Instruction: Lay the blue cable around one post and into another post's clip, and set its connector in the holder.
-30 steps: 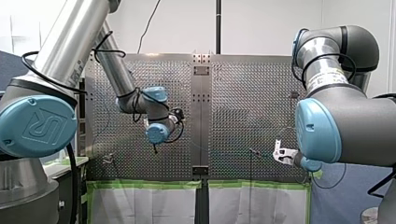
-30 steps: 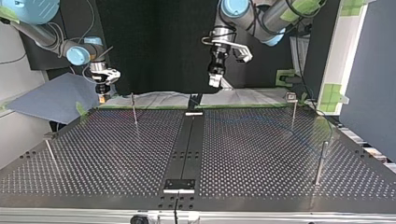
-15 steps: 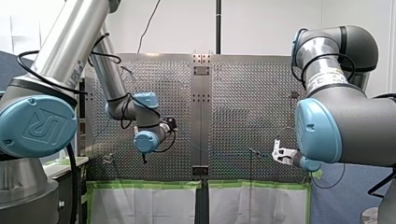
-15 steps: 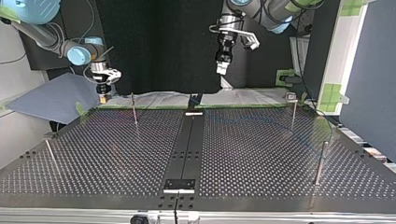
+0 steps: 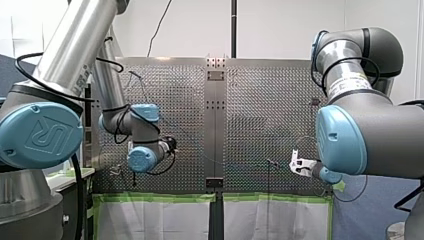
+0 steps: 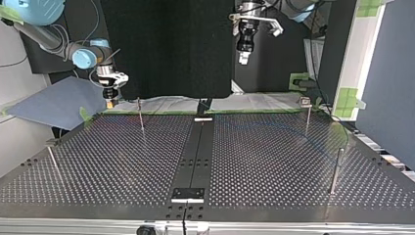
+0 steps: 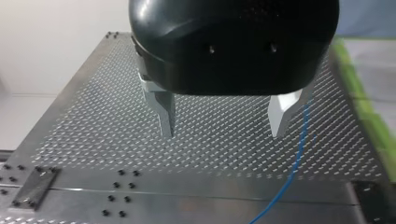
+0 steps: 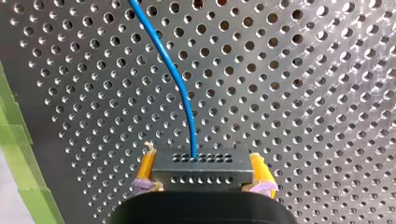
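The right wrist view shows what the wider views cannot: my right gripper (image 8: 202, 157) clamps a grey, hole-dotted connector (image 8: 203, 175) between yellow pads (image 8: 145, 165), the blue cable (image 8: 179, 84) curving from it over the perforated metal table (image 8: 303, 93). My left gripper (image 7: 224, 133) hangs above the table, metal fingers (image 7: 164, 112) spread and empty, cable beside one. Farther off, the top view's thin posts (image 6: 141, 115) stand upright, the cable faint there.

My left arm (image 5: 131, 120) swung since 1 s ago; in front view its wrist dropped from nr the middle strip toward the view's left; in top view my left gripper (image 6: 243, 58) climbed & slid toward the view's right, now higher over the table (image 6: 274, 161); my right gripper (image 6: 110, 102) crept slightly toward the nearest post (image 6: 141, 115).
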`<state>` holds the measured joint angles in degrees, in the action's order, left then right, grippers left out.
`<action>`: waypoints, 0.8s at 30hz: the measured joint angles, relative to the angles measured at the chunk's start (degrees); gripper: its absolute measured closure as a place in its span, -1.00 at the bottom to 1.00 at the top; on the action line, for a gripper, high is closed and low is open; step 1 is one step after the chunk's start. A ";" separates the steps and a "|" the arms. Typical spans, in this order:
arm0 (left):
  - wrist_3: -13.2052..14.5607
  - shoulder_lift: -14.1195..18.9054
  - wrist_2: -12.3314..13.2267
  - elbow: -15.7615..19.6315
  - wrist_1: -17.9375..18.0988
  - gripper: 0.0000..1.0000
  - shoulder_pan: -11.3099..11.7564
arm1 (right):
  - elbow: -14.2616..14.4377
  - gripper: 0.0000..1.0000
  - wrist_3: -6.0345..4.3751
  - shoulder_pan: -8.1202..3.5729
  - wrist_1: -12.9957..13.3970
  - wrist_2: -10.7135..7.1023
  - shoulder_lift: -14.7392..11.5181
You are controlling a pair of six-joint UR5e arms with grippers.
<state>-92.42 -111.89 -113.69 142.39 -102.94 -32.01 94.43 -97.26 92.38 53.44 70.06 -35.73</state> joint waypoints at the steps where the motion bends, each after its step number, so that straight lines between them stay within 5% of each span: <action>1: -0.03 0.00 0.31 0.42 0.01 -1.00 0.00 | 0.00 1.00 -0.02 0.01 0.00 0.00 0.00; 13: -2.29 -0.02 5.49 5.68 1.57 -1.00 -0.17 | -0.01 1.00 -0.05 0.16 -0.07 0.00 0.00; 24: -6.45 -0.02 10.89 5.71 6.34 -1.00 -0.35 | -0.01 1.00 0.00 0.31 0.01 0.00 0.00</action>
<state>-98.87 -111.91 -102.79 148.10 -96.60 -32.36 94.42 -97.26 92.69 53.44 70.06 -35.74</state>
